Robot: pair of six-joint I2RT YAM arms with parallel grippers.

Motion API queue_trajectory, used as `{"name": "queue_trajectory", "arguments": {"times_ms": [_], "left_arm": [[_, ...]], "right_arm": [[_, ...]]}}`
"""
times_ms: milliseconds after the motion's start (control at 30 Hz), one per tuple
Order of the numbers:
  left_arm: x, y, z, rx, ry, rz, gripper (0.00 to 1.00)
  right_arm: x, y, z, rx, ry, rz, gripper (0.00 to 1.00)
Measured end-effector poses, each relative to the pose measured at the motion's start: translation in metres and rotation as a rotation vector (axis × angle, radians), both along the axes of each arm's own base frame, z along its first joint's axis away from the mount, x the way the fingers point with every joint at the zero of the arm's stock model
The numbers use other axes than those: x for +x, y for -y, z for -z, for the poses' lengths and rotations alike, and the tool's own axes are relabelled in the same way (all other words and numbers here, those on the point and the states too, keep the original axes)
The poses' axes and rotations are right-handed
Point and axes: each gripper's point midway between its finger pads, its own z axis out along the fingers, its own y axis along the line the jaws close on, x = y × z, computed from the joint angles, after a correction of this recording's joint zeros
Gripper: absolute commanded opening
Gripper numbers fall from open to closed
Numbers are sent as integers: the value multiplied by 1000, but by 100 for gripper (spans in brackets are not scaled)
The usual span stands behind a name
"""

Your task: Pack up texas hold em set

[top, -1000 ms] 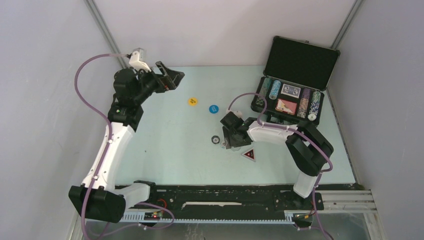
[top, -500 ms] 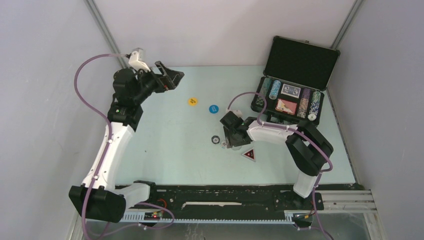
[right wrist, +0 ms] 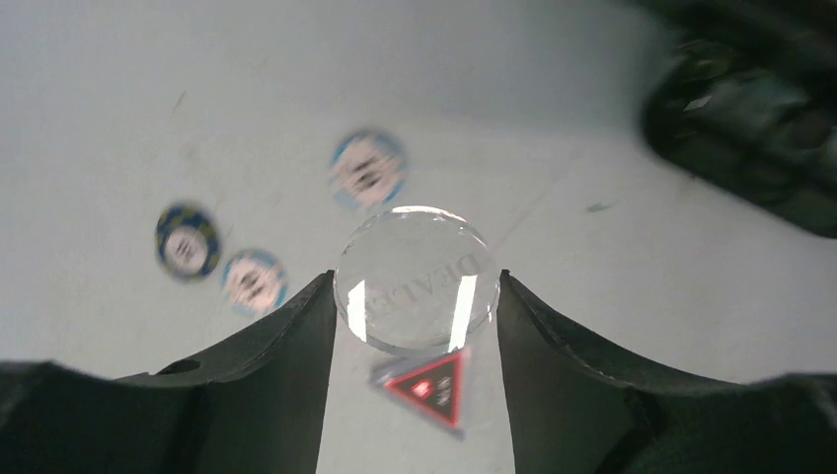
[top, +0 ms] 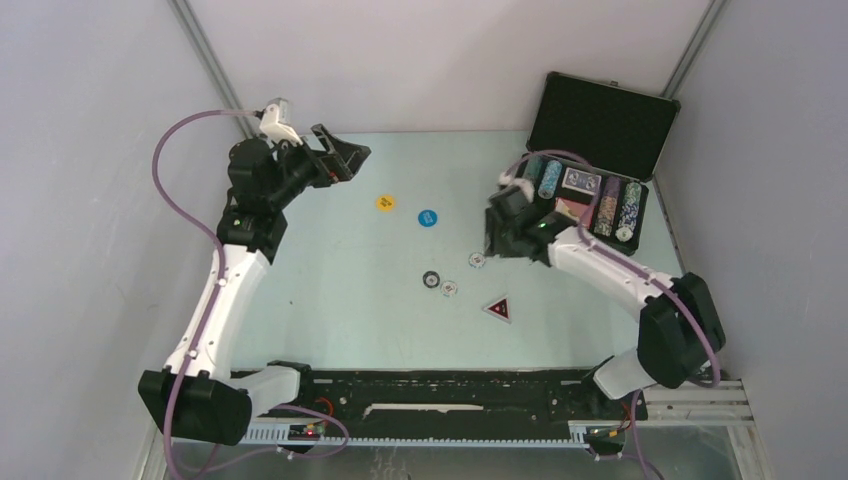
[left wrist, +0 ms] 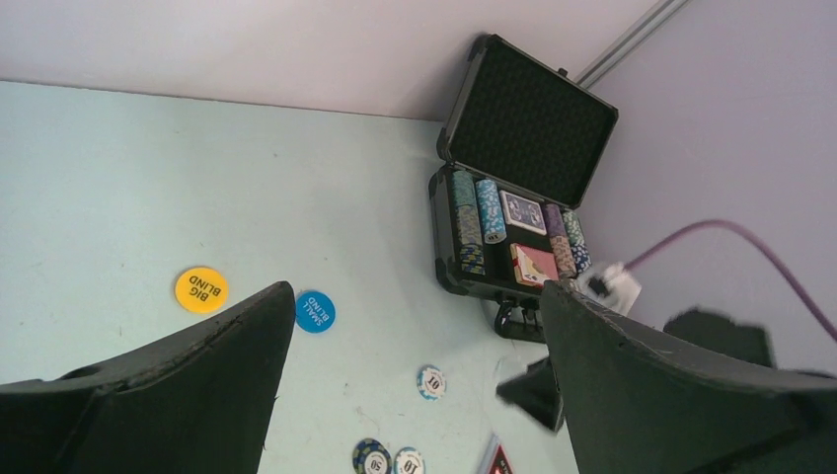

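Observation:
The black silver-trimmed case (top: 601, 112) stands open at the back right, with chip rows and card decks (top: 581, 181) inside. My right gripper (top: 497, 236) hovers just left of it, shut on a clear round disc marked DEALER (right wrist: 417, 278). On the table lie a yellow disc (top: 386, 202), a blue disc (top: 427, 217), three striped chips (top: 477, 260) (top: 431, 279) (top: 450, 288) and a red-black triangular token (top: 498, 309). My left gripper (top: 340, 160) is open and empty, held high at the back left, far from all of them.
The left wrist view shows the yellow disc (left wrist: 201, 289), the blue disc (left wrist: 315, 311), three chips (left wrist: 430, 381) and the case (left wrist: 523, 148). The case handle faces the table middle. Walls close in on both sides and the back.
My right gripper has risen from the table beside the chips and moved back and right toward the case with the clear disc. The left arm has not moved.

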Motion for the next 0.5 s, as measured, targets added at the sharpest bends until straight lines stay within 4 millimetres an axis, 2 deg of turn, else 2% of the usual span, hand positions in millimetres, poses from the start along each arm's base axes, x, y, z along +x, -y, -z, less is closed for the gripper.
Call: {"name": "queue_trajectory", "arguments": {"times_ms": [100, 267, 367, 500], "left_arm": [[-1, 2, -1, -3, 2, 8, 100], [-2, 4, -3, -10, 6, 16, 100], [-3, 7, -3, -10, 8, 24, 100], [-3, 9, -3, -11, 8, 28, 100]], "right_arm": [[29, 41, -12, 29, 16, 123, 47], [82, 117, -43, 54, 83, 332, 47], [116, 151, -60, 54, 124, 413, 48], [156, 184, -59, 34, 120, 471, 49]]}}
